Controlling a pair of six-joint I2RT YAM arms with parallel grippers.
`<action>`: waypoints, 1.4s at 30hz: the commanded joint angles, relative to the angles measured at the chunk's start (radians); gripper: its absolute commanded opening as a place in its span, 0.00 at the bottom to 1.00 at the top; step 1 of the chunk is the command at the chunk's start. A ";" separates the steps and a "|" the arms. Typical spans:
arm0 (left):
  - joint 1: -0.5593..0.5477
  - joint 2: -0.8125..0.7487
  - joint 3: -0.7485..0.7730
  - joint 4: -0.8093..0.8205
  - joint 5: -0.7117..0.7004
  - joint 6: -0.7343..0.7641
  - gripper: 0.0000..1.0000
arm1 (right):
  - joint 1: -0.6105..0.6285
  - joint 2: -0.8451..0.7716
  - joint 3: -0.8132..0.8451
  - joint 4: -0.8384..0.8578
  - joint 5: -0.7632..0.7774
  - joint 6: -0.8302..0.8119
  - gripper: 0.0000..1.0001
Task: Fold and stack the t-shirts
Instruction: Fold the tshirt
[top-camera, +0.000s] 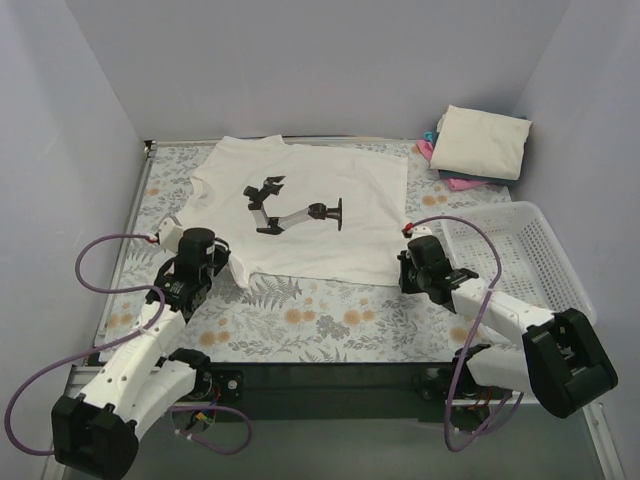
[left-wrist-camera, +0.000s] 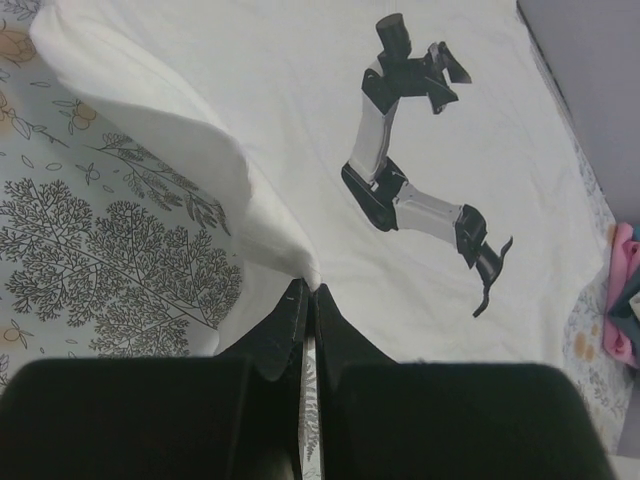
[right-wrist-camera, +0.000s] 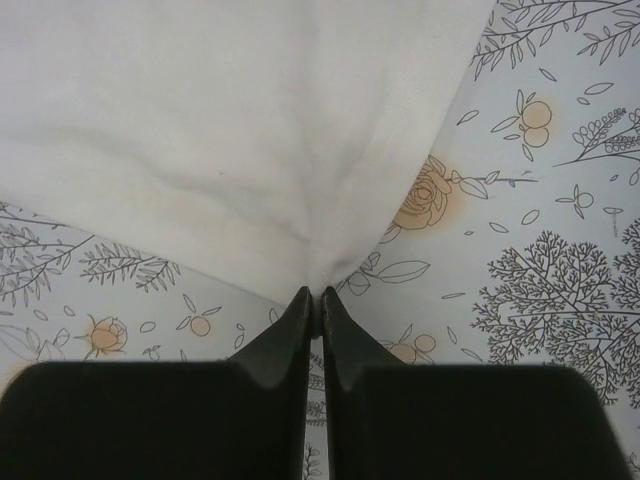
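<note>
A white t-shirt (top-camera: 320, 215) with a dark robot-arm print (top-camera: 292, 208) lies spread on the floral table, collar at the far left. My left gripper (top-camera: 232, 262) is shut on its near shoulder; in the left wrist view the cloth (left-wrist-camera: 200, 150) rises folded from the pinched tips (left-wrist-camera: 306, 290). My right gripper (top-camera: 404, 270) is shut on the near right hem corner, and the cloth (right-wrist-camera: 250, 150) bunches at the tips (right-wrist-camera: 317, 292). A stack of folded shirts (top-camera: 480, 140), cream on top with pink and blue under it, sits at the far right.
A white plastic lattice basket (top-camera: 540, 255) stands at the right, beside my right arm. The floral tablecloth (top-camera: 330, 320) shows in front of the shirt. Grey walls close in the left, back and right sides.
</note>
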 joint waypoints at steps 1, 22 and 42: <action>0.002 -0.074 0.005 -0.026 -0.042 -0.014 0.00 | 0.013 -0.072 -0.013 -0.066 -0.026 0.016 0.01; 0.048 0.357 0.227 0.333 -0.097 0.208 0.00 | -0.065 0.300 0.497 -0.087 -0.013 -0.136 0.01; 0.145 0.911 0.676 0.402 0.070 0.420 0.00 | -0.199 0.623 0.816 -0.149 -0.111 -0.206 0.01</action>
